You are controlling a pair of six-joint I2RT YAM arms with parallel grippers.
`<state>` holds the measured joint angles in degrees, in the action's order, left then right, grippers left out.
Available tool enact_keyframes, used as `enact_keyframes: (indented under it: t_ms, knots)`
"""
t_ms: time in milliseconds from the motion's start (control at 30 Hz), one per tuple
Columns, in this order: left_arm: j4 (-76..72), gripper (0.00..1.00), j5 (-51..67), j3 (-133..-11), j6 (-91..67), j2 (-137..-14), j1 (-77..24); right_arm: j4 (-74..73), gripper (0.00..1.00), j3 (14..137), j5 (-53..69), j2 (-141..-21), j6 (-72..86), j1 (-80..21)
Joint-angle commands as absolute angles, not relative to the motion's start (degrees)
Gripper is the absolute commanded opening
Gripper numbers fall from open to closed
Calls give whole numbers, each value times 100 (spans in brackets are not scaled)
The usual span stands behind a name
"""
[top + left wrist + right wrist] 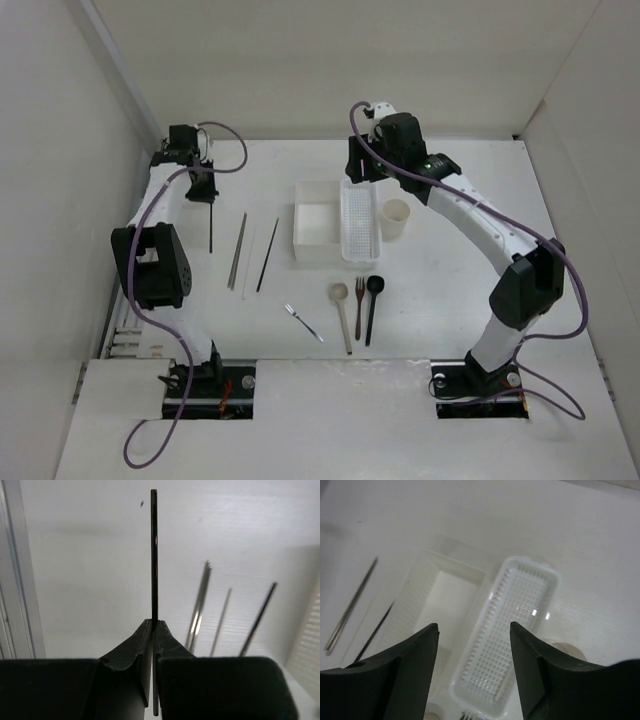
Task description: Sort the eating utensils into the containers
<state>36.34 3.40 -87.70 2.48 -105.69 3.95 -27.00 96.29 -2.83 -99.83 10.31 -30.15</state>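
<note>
The left gripper (153,626) is pinched tight on a dark chopstick (154,555) at the far left of the table (450,290), left of the other chopsticks (238,250) lying loose. The right gripper (474,632), jaws wide apart and empty, hovers over the perforated tray (517,610), which sits between the white square box (318,222) and the beige cup (396,218). Nearer lie the silver fork (303,322), pale wooden spoon (342,310), brown fork (358,305) and black spoon (372,305).
</note>
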Motion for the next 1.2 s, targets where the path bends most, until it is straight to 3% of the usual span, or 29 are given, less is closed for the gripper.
enact_keyframes:
  t_ms: [0, 67, 167, 267, 467, 567, 967, 1067, 1100, 1167]
  knots:
    - [4104, 0, 843, -9508, 141, -9994, 369, -1654, 66, 9405, 1140, -9545, 581, -3207]
    - [4166, 0, 1107, -9911, -78, -9888, 369, -1223, 75, 9352, 1651, -9545, 580, -3392]
    - [3824, 0, 1248, -10195, -377, -9616, 185, -1063, 78, 10094, 2185, -10036, 519, -3716]
    - [3420, 0, 1388, -10318, -667, -9317, -122, -819, 78, 10956, 2958, -10677, 711, -3884]
    - [3129, 0, 1336, -10704, -1369, -9211, -605, 368, 72, 11565, 3840, -11617, 2159, -3885]
    - [3129, 0, 1266, -10889, -1564, -9211, -781, 369, 64, 11769, 3448, -11847, 2564, -3885]
    - [3059, 0, 941, -10837, -1775, -9158, -1248, 369, 63, 11627, 3111, -11979, 2847, -3938]
    - [3059, 0, 993, -10784, -1775, -9158, -1248, 369, 51, 11628, 3111, -12032, 2900, -3938]
    - [3059, 0, 993, -10784, -1828, -9158, -1248, 369, 41, 11567, 3016, -12032, 2900, -3938]
    - [3059, 0, 1046, -10784, -1828, -9158, -1301, 369, 28, 11566, 2953, -12032, 2900, -3938]
